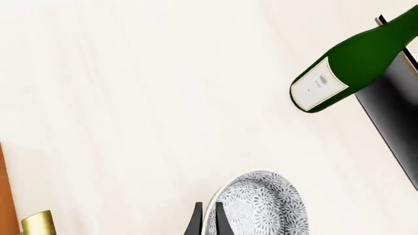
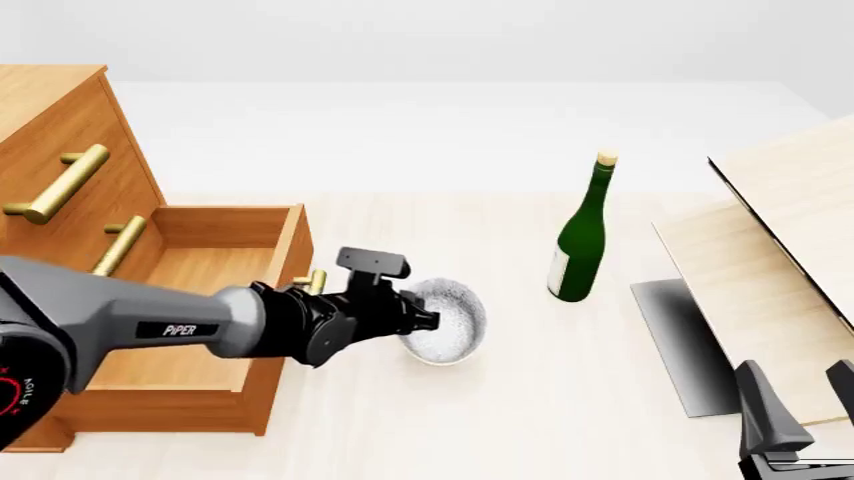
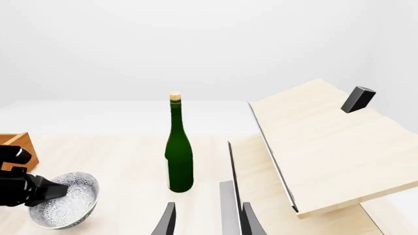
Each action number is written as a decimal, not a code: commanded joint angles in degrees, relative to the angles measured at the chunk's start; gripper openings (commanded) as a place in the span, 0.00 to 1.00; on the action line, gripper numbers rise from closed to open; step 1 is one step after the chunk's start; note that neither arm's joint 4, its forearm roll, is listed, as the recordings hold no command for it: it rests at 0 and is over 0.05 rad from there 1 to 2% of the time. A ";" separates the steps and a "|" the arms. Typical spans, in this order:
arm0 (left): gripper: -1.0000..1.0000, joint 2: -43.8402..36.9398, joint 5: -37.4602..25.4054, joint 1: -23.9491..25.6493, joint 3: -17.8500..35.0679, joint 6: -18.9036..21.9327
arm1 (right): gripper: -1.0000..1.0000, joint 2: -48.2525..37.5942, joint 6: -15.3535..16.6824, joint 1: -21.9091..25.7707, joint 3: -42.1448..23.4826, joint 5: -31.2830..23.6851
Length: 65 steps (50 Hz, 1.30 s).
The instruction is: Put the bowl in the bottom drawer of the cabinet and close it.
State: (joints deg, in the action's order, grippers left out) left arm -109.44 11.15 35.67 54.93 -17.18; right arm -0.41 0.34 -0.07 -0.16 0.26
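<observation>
My left gripper [image 2: 424, 320]: jaws clamped on the rim of the bowl [image 2: 447, 322], held tilted just off the tabletop [image 2: 534, 400] | my right gripper [image 3: 207, 218]: jaws apart, empty | bowl beside the bottom drawer [image 2: 200, 300], pulled out of the cabinet [image 2: 54, 130] | green bottle [image 2: 581, 235] upright, well apart.

Bottom drawer [image 2: 200, 300] stands pulled out, top open, interior unobstructed. Left gripper [image 2: 424, 318] and bowl [image 2: 447, 320] sit just beside the drawer front at its 3 o'clock. Bare table [image 2: 534, 390] lies between bowl and green bottle [image 2: 582, 235]. Pale boards [image 2: 774, 260] block the bottle's 3 o'clock side.
</observation>
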 commanded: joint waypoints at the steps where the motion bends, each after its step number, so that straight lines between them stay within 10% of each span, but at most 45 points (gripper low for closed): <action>1: 0.00 4.25 1.61 0.65 -3.06 -0.15 | 1.00 0.06 -0.01 0.02 0.01 -0.04; 65: 0.00 19.61 0.81 -2.48 -12.29 4.11 | 1.00 0.06 -0.01 0.02 0.01 -0.04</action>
State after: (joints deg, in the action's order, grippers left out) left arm -91.89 12.15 33.15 43.52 -13.16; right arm -0.41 0.34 -0.07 -0.16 0.26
